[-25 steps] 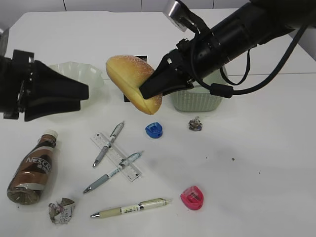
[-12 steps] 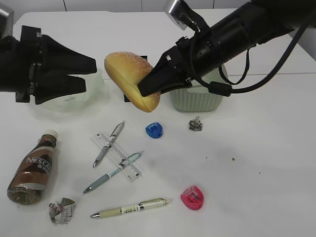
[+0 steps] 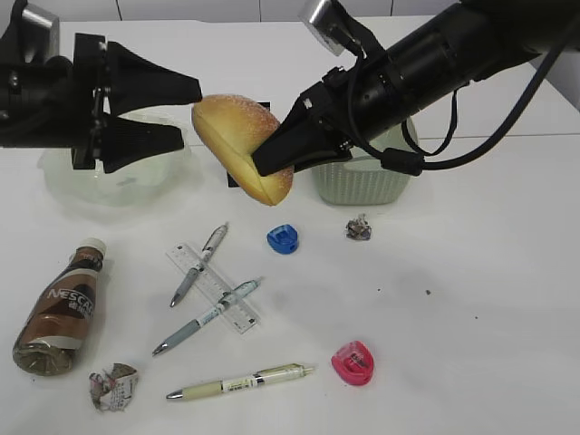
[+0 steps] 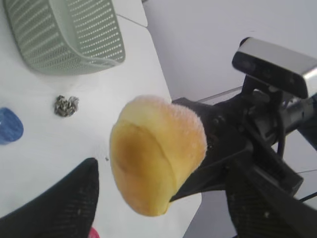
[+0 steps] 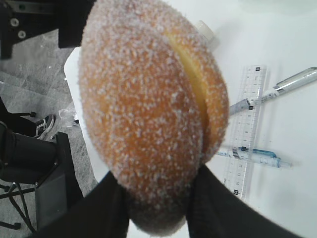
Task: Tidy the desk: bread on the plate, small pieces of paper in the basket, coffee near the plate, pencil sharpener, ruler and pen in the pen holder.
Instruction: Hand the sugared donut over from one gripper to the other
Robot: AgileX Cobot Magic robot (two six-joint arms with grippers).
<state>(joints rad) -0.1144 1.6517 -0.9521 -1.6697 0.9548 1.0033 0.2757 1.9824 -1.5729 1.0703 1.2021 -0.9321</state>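
My right gripper [image 3: 272, 161] is shut on the sugared bread bun [image 3: 237, 143] and holds it in the air left of the basket; in the right wrist view the bun [image 5: 148, 99] fills the space between my fingers [image 5: 106, 213]. My left gripper [image 3: 192, 113] is open and empty, level with the bun and just left of it, above the pale green plate [image 3: 68, 181]. In the left wrist view the bun [image 4: 153, 153] hangs between my spread fingers [image 4: 62, 203]. The coffee bottle [image 3: 59, 308] lies at the front left.
The green basket [image 3: 362, 186] stands behind the right arm. A ruler [image 3: 213, 288], three pens [image 3: 199, 263] [image 3: 207, 314] [image 3: 240, 381], a blue sharpener [image 3: 283, 238], a pink sharpener [image 3: 353, 362] and two paper balls [image 3: 358, 227] [image 3: 112, 385] lie on the table. A black holder [image 3: 261, 109] shows behind the bun.
My left arm has moved right, from beside the plate to the bun, with its jaws open. The right gripper with the bun has barely moved.
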